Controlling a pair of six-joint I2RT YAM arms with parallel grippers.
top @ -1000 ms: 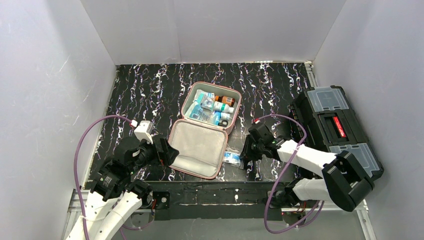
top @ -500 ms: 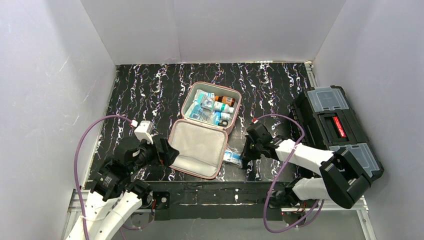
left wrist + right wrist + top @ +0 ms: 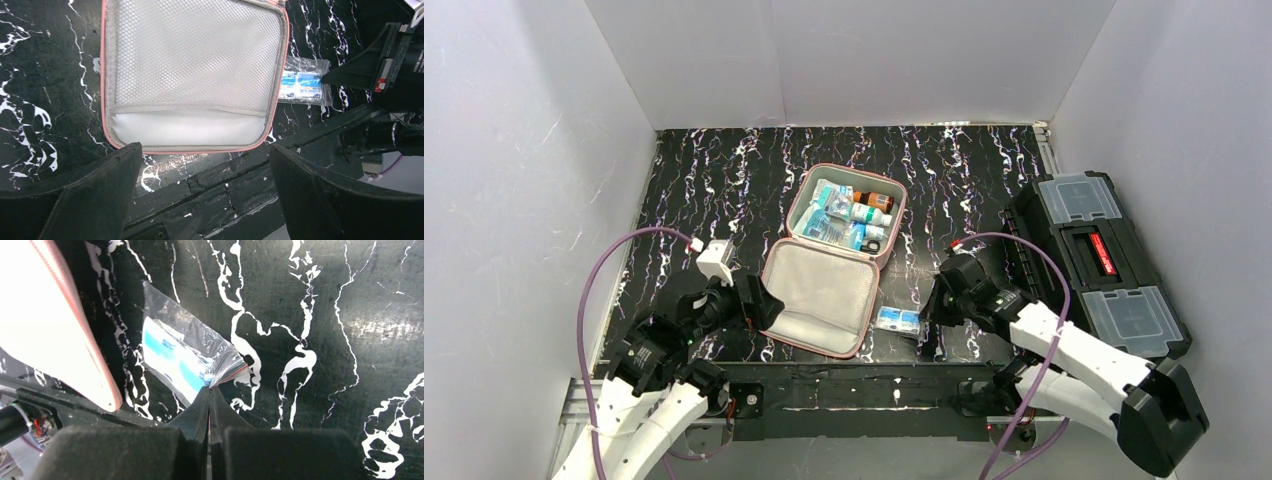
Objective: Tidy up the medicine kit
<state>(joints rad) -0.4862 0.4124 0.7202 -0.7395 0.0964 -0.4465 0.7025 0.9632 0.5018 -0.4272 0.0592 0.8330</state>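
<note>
The pink medicine kit (image 3: pixel 824 330) lies open on the black marbled table, its grey mesh lid (image 3: pixel 195 65) flat toward me and its tray half (image 3: pixel 894 200) behind holding several bottles and packets. My right gripper (image 3: pixel 210 389) is shut on the corner of a clear zip bag (image 3: pixel 175 352) with blue-and-white packets, just right of the lid; the bag also shows in the top view (image 3: pixel 897 320). My left gripper (image 3: pixel 205 170) is open and empty above the lid's left edge.
A black toolbox (image 3: pixel 1096 255) with clear compartments stands at the right edge. White walls close in the table on three sides. The table's front edge (image 3: pixel 230 185) runs below the lid.
My right gripper has risen a little, with the zip bag still just right of the lid. The left arm has barely moved.
</note>
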